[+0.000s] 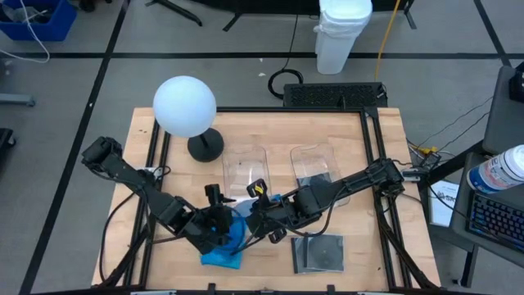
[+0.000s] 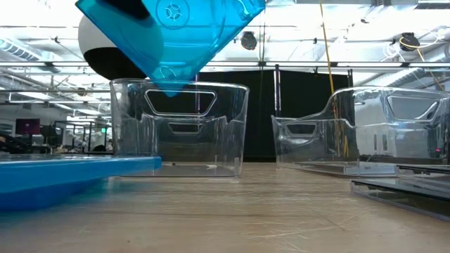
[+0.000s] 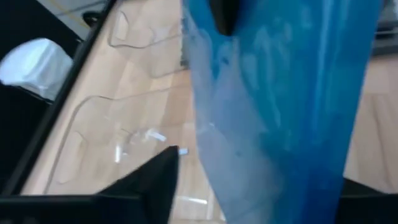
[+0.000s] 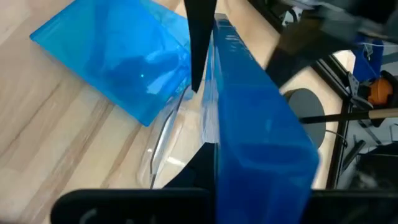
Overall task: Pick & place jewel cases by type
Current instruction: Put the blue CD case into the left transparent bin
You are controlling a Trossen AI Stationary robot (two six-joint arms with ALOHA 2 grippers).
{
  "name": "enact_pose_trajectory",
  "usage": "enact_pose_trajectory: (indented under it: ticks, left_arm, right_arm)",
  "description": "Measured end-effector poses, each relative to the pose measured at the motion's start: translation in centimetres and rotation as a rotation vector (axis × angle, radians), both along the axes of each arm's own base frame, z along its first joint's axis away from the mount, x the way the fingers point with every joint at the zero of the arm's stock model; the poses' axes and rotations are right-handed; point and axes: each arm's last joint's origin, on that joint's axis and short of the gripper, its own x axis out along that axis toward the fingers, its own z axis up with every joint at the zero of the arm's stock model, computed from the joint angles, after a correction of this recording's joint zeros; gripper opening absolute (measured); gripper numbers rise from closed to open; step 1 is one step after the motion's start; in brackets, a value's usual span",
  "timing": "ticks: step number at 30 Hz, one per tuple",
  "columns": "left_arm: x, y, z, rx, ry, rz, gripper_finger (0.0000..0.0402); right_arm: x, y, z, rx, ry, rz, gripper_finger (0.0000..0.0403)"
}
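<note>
Gripping blue jewel case, right gripper's jaws shut.

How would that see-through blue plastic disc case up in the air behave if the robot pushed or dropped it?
The translucent blue square plastic case hangs flat and unbent between the right gripper and left gripper, so it is probably stiff. It looks thin, so likely light. Its glossy faces may slip, and a drop onto the wooden table might crack it.

Translucent glossy blue plastic jewel case; clear, shiny plastic rectangular bins; pale, matt, grained wooden counter; smooth matt white globe.
</note>
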Motion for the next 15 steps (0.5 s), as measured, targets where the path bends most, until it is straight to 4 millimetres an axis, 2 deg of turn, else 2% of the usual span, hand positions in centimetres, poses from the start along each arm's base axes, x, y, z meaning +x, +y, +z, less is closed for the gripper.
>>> enact_pose_trajectory:
  ticks: [9, 11, 15]
  left_arm:
    - [0.08, -0.08, -0.09, -0.048, 0.015, -0.013, 0.0024]
    - [-0.04, -0.27, -0.09, -0.052, 0.016, -0.021, 0.0013]
    - [-0.22, -0.60, -0.09, -0.060, 0.011, -0.027, 0.0021]
  right_arm:
    - [0.22, 0.04, 0.20, 0.029, -0.033, -0.019, 0.0015]
    - [0.22, 0.04, 0.20, 0.037, -0.033, -0.026, 0.0018]
    - [0.10, 0.09, 0.13, 0.025, -0.020, -0.015, 0.0037]
